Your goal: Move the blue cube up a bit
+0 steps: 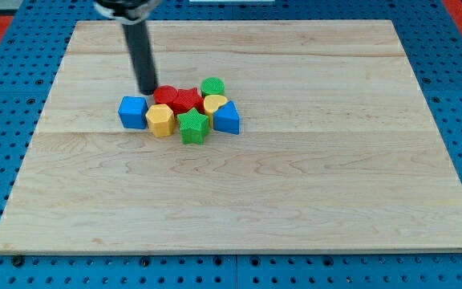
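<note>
A: Where was the target?
B: Blue cube (133, 111) sat on the pale wooden board (295, 185), at the view's left end of the cluster, touching or just beside the yellow hexagonal block (160, 120).

A: And the rod?
B: My tip (147, 91) was down at the board, just above and slightly right of the blue cube, close beside the red round block (165, 95). No jaws on it, a bare dark rod, holding nothing, only able to push.

A: Rest of the pile?
B: Red star-like block (188, 100), green round block (212, 86), yellow heart block (214, 103), green star block (192, 126), and a second blue block (226, 119), shape unclear, at the right end.

A: So how to push well?
B: My judgement: the tip was on the wrong side. It needed to circle round the cube's left, clear of the pile, get below the cube's middle, then push straight towards the view's top. Short stroke only, "a bit". Off-centre contact would likely spin the cube or drag the yellow one.
</note>
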Controlling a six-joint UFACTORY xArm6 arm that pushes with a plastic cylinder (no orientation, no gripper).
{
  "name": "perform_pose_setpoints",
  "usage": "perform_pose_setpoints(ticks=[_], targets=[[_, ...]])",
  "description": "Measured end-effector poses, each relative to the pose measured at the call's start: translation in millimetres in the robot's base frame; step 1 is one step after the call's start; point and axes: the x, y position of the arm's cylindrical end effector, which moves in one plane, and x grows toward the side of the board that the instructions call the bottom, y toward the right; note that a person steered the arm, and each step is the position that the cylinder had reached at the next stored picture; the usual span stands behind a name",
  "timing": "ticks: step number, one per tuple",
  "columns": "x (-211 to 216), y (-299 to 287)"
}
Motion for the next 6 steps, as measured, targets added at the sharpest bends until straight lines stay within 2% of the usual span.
perform_pose_setpoints(ticks=[1, 2, 3, 5, 6], targets=[[17, -86], [119, -85], [119, -57], [62, -6], [44, -6]])
